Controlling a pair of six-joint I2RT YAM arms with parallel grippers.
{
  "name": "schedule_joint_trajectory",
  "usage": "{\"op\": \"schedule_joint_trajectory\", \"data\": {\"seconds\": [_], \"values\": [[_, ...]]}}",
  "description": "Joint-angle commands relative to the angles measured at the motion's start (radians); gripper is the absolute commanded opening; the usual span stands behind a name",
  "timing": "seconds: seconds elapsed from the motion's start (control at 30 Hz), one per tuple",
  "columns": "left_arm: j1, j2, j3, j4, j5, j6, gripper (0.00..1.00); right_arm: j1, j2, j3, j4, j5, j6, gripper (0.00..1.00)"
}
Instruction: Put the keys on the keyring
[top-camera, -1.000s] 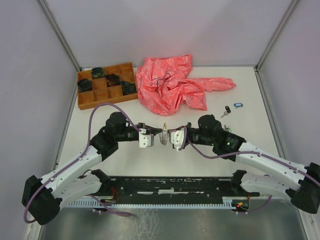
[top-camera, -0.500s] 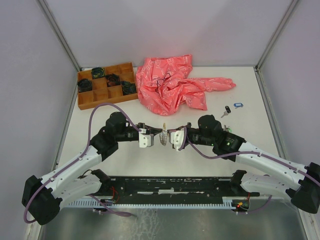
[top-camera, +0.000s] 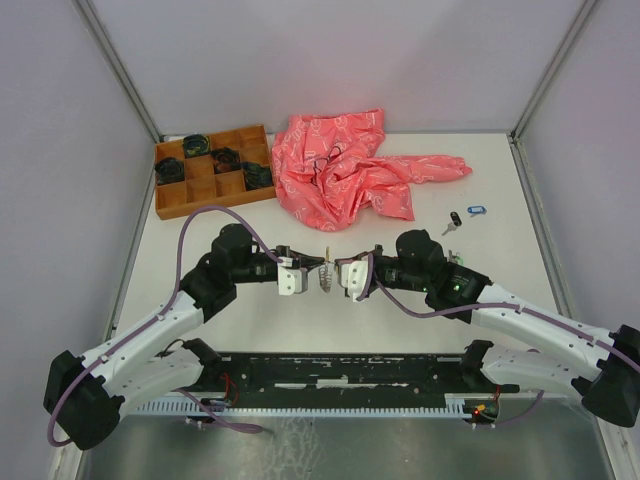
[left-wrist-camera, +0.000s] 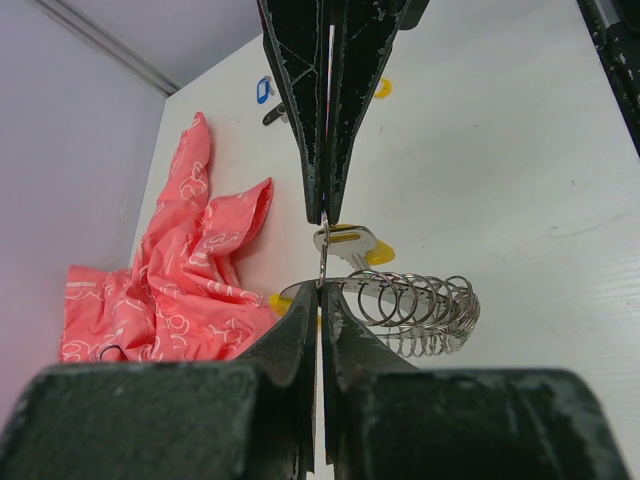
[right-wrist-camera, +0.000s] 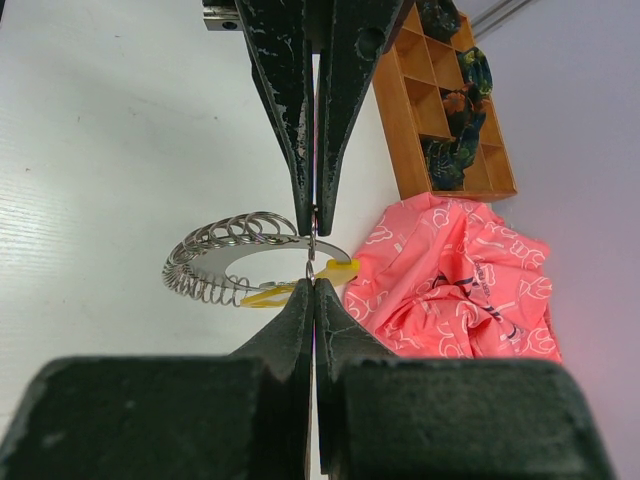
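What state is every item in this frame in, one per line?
left end effector, shut on keyring
right end effector, shut on keyring
keyring, held between both
yellow-tag key, at keyring
blue-tag key, loose on table
black-tag key, loose on table
cloth, crumpled
tray, some compartments filled

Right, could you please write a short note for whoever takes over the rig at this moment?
Left gripper: shut on the keyring.
Right gripper: shut on it from the opposite side, mid-table.
Yellow-tagged key: at the keyring by the fingertips; cannot tell whether it is threaded on.
Black-tagged key and blue-tagged key: loose on the table, far right.
Left to do: thread those two on.
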Motion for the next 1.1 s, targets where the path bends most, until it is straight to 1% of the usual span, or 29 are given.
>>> {"op": "schedule_joint_trajectory", "data": {"seconds": [0.0,0.8,1.07], "values": [[-0.003,-0.001,0.019,0.051,0.013,-0.033,0.03,0.005,-0.015,0.005,0.062,0.013,0.012,0.01],[-0.003,0.002,0.021,0.051,0.018,-0.034,0.03,0.004,-0.003,0.011,0.07,0.012,0.022,0.01],[-0.003,0.009,0.031,0.063,0.033,-0.083,0.03,0.011,0.001,-0.003,0.114,0.023,0.047,0.01]]}}
